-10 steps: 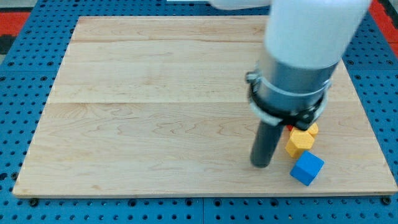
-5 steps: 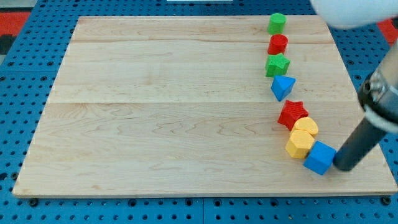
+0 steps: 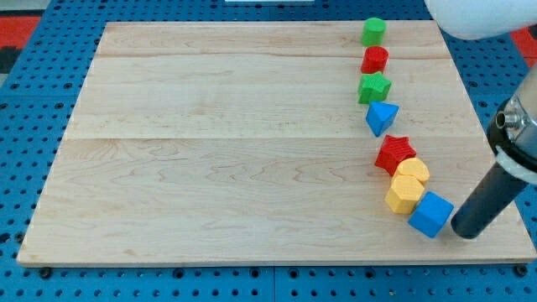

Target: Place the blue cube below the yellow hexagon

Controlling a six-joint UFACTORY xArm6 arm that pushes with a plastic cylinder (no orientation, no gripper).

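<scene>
— Where is my tip point(image 3: 466, 232)?
— Just right of the blue cube point(image 3: 431, 214), not quite touching (no jaws, nothing held); the cube sits lower right of the yellow hexagon point(image 3: 404, 195), against it.

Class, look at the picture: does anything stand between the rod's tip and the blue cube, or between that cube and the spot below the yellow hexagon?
Nothing visible does. My tip sits just at the view's right of the blue cube, no block between them. The cube lies at the yellow hexagon's lower right, and the board below the hexagon is bare.
</scene>
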